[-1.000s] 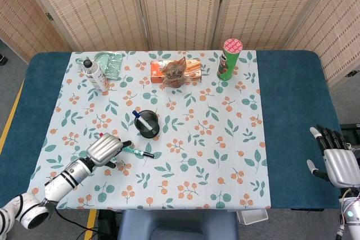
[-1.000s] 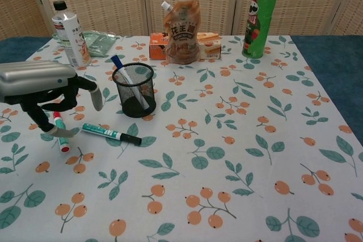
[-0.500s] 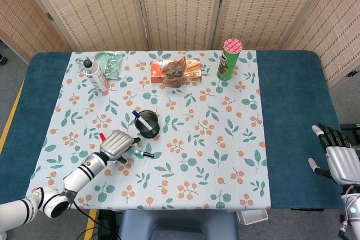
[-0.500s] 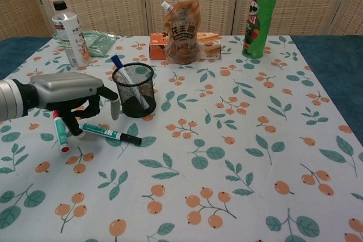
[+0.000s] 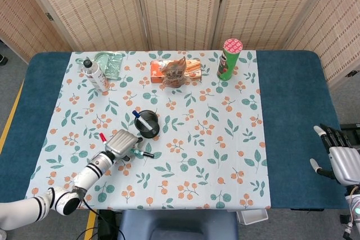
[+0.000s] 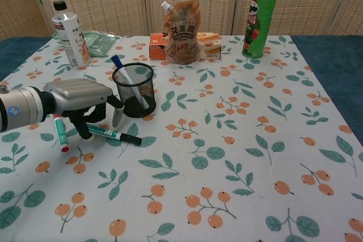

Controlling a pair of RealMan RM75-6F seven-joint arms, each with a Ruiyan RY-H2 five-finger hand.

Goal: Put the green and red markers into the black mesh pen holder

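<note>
1. While my left hand [image 6: 79, 97] hangs low over the flowered tablecloth [image 6: 227, 157], its fingers [image 6: 117, 118] point down around the barrel of the green marker [image 6: 113, 134]; I cannot tell whether they touch it or have closed on it.
2. Just left of that hand the red marker [image 6: 58, 133] lies flat on the cloth, apart from my fingers.
3. Off to the far right my right hand [image 5: 340, 158] sits at the blue table edge with its fingers spread, holding nothing.
4. Just behind the green marker stands the black mesh pen holder [image 6: 134, 90], upright, with a blue pen [image 6: 122, 72] leaning inside it.
5. Farther back stand a white bottle [image 6: 66, 33], a brown pouch [image 6: 181, 32] in front of an orange box [image 6: 211, 45], and a green chip can [image 6: 258, 21].
</note>
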